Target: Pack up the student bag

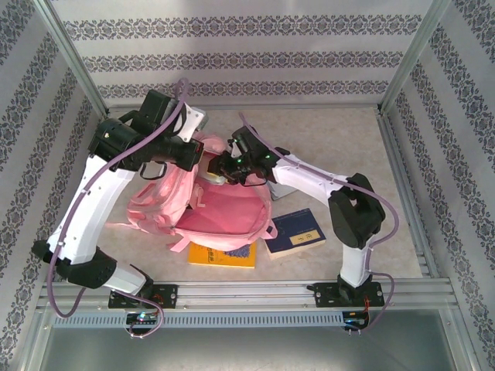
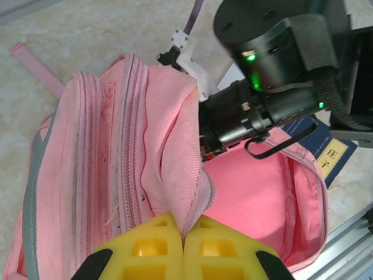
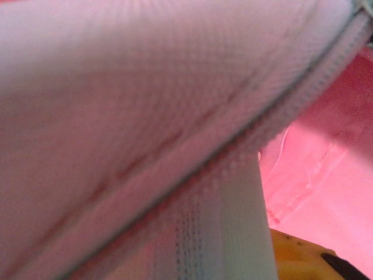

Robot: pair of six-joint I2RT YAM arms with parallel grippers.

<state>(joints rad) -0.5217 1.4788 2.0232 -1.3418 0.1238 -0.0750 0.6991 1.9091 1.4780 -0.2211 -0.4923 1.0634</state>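
While left fingers (image 2: 152,248) pinch the student bag (image 2: 116,146) edge, right fingers' (image 3: 294,259) state is unclear.

The student bag (image 1: 224,218) is a soft pink fabric backpack lying slumped on the bench (image 1: 340,139), just left of the middle of the top view. Its main compartment is unzipped wide, the mouth gaping toward the lower edge of the frame and showing smooth pink lining. A pink strap trails out to the left.

In the left wrist view the student bag (image 2: 111,169) fills the left and centre. Two zip lines run down its crumpled front, and a pale grey trim stripe follows the left edge. The open compartment sits at lower right. A fold of the opening's rim is pinched in the left gripper (image 2: 183,236).

In the right wrist view, blurred pink cloth of the student bag (image 3: 140,111) and a zip seam cross the frame.
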